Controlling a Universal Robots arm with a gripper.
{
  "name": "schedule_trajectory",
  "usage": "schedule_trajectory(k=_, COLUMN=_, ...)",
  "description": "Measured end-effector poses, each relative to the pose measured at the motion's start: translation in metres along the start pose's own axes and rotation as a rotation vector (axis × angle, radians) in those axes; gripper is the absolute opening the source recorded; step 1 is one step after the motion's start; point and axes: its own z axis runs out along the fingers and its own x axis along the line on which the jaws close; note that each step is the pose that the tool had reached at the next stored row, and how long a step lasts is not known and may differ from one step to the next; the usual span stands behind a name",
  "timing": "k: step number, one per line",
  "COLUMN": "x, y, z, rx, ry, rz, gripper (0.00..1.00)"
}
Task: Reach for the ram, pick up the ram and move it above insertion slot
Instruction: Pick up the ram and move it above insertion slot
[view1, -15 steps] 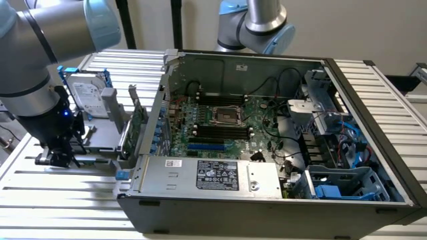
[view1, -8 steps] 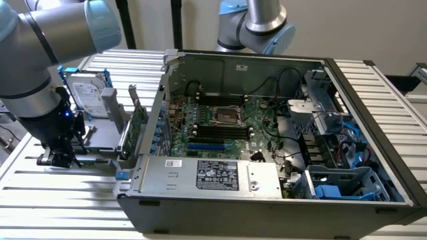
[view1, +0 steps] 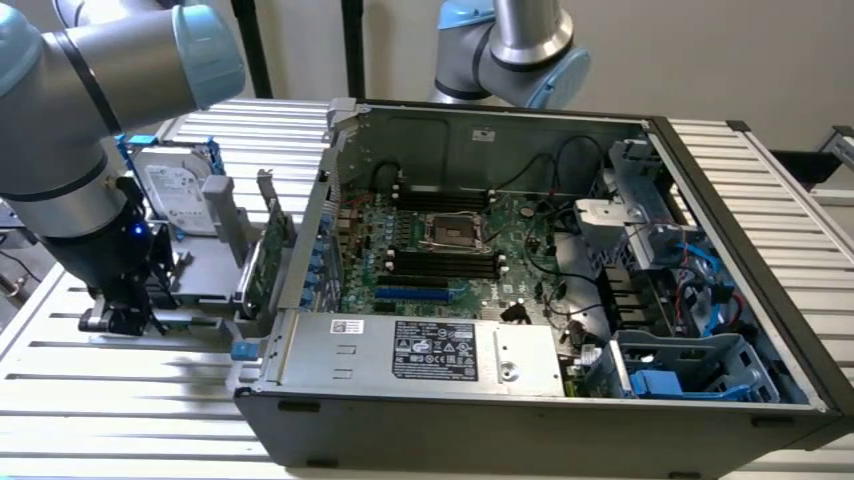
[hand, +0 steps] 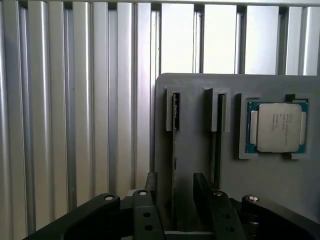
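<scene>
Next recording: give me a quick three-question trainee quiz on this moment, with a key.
1. True or false: the ram is already lifted out of the gray holder.
2. What lies in the holder's square recess beside the ram? A) a hard drive B) a processor chip C) a fan
3. Fill in: the gripper stands with its jaws ____, one finger on each side of the ram.
Key: 1 false; 2 B; 3 open.
</scene>
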Motion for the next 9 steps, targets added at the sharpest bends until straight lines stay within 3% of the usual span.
schedule_trajectory(k=5, x=-0.0008, y=-0.0004, z=0.0027, rx=-0.0074, ry=0.0000, rz=0.000, gripper=0.42)
schedule_trajectory(k=9, x=-0.0010, y=-0.0005, z=0.0040, rx=-0.0088, ry=-0.0006, rz=0.000, gripper=0.42)
